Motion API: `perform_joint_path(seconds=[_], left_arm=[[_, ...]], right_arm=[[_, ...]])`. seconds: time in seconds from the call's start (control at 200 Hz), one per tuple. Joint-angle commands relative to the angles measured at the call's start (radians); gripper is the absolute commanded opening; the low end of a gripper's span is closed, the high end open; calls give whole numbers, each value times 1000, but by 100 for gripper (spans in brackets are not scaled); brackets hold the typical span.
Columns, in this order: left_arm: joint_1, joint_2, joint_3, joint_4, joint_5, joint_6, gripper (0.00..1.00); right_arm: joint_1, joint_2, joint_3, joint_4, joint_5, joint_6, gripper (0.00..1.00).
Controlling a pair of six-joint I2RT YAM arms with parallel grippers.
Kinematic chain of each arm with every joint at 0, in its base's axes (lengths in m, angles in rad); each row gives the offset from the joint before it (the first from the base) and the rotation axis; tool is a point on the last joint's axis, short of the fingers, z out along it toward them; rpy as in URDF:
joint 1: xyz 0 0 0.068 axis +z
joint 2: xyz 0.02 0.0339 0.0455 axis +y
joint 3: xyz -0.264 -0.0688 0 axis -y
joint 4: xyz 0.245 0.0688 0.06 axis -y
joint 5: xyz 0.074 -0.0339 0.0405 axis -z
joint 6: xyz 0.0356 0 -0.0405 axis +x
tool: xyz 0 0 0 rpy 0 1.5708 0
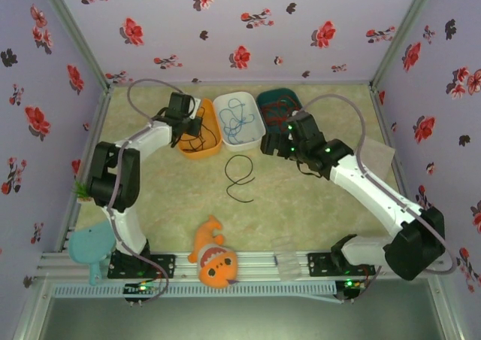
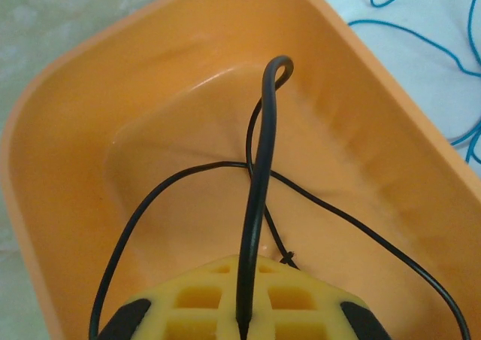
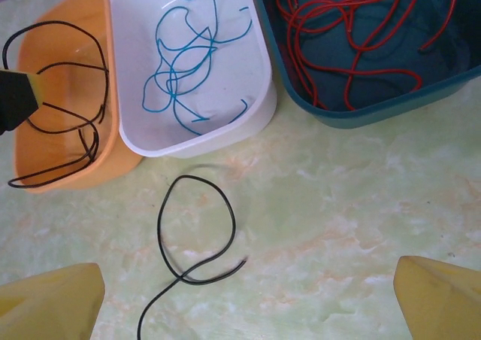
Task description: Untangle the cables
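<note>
Nearest, at the front edge of the surface (image 1: 316,204), an orange plush fish (image 1: 214,259) lies between the arm bases, with a pale teal plastic item (image 1: 89,246) off to its left. Farther in, a loose black strand (image 3: 160,223) lies on the bare surface in one open loop with a trailing tail, just in front of the bins and touching none of them. The right claw (image 3: 244,302) hangs above it, released, its yellow fingers spread wide and empty.

Beyond stand three bins side by side. The orange bin (image 3: 83,176) on the left holds a second black strand (image 2: 259,174). The left claw (image 2: 242,321) is clenched on that strand over the bin, a stiff loop rising from between its fingers. The white bin (image 3: 225,133) in the middle holds the light blue cable (image 3: 174,77). The dark teal bin (image 3: 391,107) on the right holds the red cable (image 3: 346,31).
</note>
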Motion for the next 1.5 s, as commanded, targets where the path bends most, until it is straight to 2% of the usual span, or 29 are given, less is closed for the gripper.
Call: perform_joint_path(seconds=[0.0, 0.205, 0.295, 0.355, 0.44, 0.485, 0.685, 0.885, 1.02, 1.115, 1.3, 1.495], left_arm=[[21, 53, 55, -50, 33, -29, 0], [37, 115, 116, -60, 93, -19, 0], [38, 135, 149, -81, 115, -28, 4], [38, 139, 167, -103, 117, -30, 11], [38, 115, 157, -106, 109, -83, 36], [38, 97, 154, -119, 90, -99, 44], [38, -28, 129, -158, 6, -154, 57], [37, -134, 97, -188, -40, -195, 75], [38, -220, 48, -187, -52, -218, 85], [38, -294, 2, -176, -63, -240, 99], [37, -445, -101, -148, -74, -274, 100], [37, -599, -228, -89, -83, -303, 100]], right_arm=[[18, 27, 39, -54, 57, -24, 99], [46, 67, 65, -93, 103, -32, 99], [51, 83, 73, -96, 111, -30, 99], [52, 95, 80, -97, 112, -29, 99], [56, 114, 89, -102, 115, -28, 99], [61, 123, 95, -107, 119, -28, 99], [81, 163, 117, -128, 161, -28, 99], [101, 200, 116, -109, 165, -39, 99], [108, 241, 107, -80, 133, -50, 89], [111, 274, 92, -37, 91, -57, 79], [114, 370, 90, 33, 8, -88, 65], [117, 465, 100, 89, -5, -145, 62]])
